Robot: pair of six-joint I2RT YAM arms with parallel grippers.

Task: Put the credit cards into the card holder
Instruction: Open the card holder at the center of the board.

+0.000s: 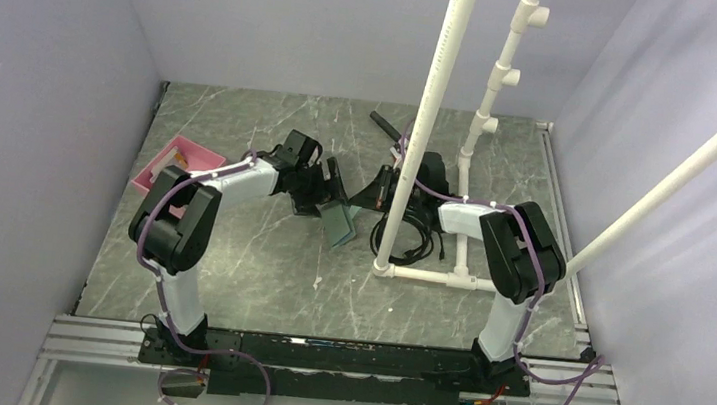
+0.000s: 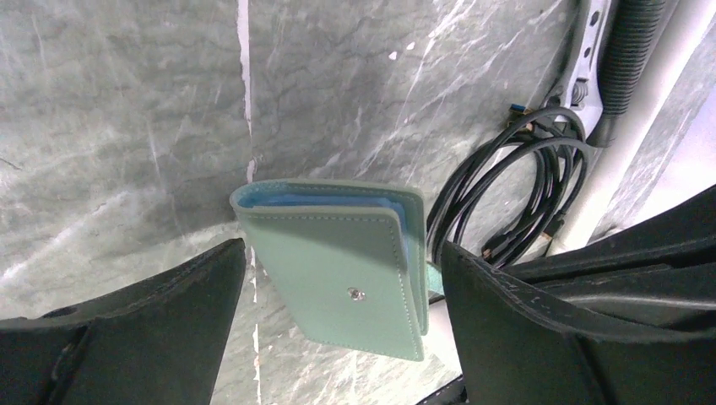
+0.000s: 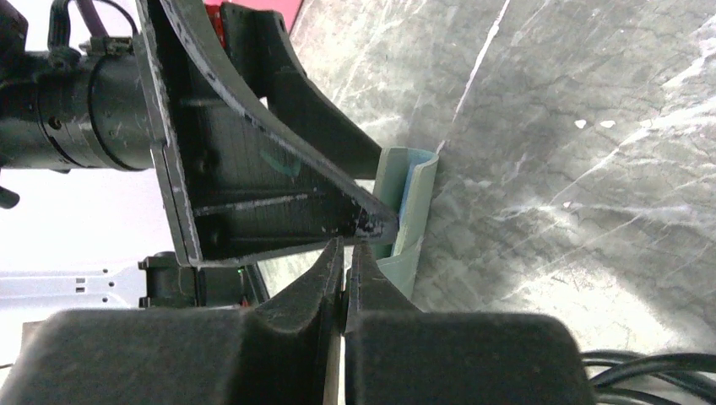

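Note:
The green card holder [image 2: 338, 278] has a snap on its face and a pale blue inside. It hangs tilted between my left gripper's [image 2: 344, 245] fingers, which clasp its side edges just above the table. It also shows in the top view [image 1: 339, 225] under my left gripper [image 1: 328, 199]. In the right wrist view it stands edge-on [image 3: 411, 181]. My right gripper [image 3: 348, 245] is shut on a thin pale green credit card [image 3: 333, 380], seen as a sliver between its pads. Its tips are right beside the holder. In the top view it [image 1: 377, 192] faces the left gripper.
A pink tray [image 1: 161, 174] with something tan in it lies at the left. A coiled black cable [image 1: 413, 238] and a white pipe frame [image 1: 421, 129] stand just right of the holder. A dark object [image 1: 383, 123] lies near the back wall.

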